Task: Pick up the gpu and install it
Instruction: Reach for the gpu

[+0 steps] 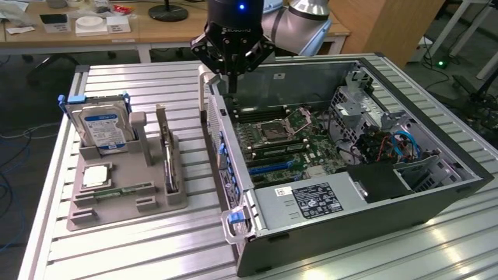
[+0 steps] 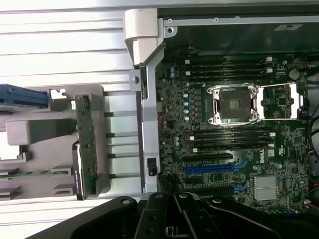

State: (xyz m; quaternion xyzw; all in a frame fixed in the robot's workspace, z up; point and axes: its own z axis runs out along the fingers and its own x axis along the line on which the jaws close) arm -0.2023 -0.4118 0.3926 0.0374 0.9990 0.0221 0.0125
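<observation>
While on edge in holder (image 1: 116, 204), gpu (image 1: 168, 160) lengthwise alongside case (image 1: 350, 233); jaws closed, empty.

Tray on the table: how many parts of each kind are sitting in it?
hard drive: 1
gpu: 1
processor chip: 1
memory stick: 1
Total: 4
</observation>
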